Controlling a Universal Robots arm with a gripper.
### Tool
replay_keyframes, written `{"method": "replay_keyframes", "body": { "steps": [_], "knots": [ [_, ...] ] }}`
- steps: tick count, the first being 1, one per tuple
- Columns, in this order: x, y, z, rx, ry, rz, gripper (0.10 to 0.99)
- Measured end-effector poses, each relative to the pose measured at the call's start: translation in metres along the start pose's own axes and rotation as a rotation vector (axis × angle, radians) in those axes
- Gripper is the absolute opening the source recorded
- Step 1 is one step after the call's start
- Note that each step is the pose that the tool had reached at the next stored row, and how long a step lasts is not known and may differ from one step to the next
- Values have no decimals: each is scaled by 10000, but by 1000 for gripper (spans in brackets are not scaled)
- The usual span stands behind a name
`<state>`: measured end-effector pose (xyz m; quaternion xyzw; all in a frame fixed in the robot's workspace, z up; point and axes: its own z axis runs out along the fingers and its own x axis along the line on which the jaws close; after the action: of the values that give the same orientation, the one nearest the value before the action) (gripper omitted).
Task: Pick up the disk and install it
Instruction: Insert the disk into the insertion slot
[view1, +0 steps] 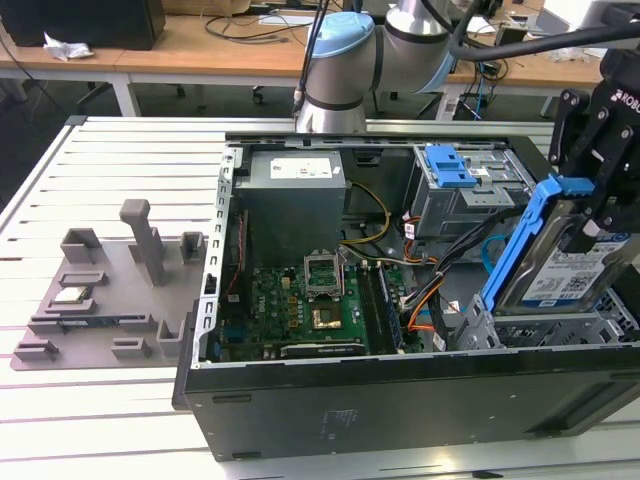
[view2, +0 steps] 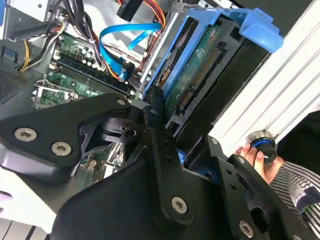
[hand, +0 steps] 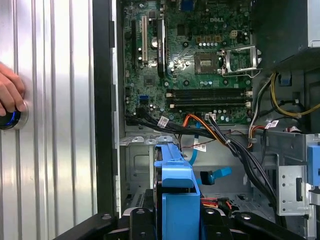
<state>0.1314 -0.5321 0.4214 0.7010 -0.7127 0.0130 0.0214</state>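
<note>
Clearly, the pincer (view1: 590, 222) was seen clamped on the disk (view1: 565, 275), which was held on edge and tilted over the grey drive bay (view1: 478, 332) inside the open computer case (view1: 400, 400), toward the desk (view1: 120, 420) edge on the exterior view's right. A blue carrier rail (view1: 518, 240) was seen along the disk's side. Orange and black cables (view1: 428, 300) were seen just beside the bay. For a good fit, it was judged that the rails should be squared with the bay walls, the tilt taken out gently, and the cables kept from being pinched.
</note>
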Motion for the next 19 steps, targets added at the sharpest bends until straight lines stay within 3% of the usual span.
{"method": "replay_keyframes", "body": {
  "steps": [15, 18, 19],
  "knots": [
    [-8, -2, 157, 1, -1, 0, 365],
    [-11, -3, 228, 1, -1, 0, 365],
    [-16, -4, 326, 1, -1, 0, 365]
  ]
}}
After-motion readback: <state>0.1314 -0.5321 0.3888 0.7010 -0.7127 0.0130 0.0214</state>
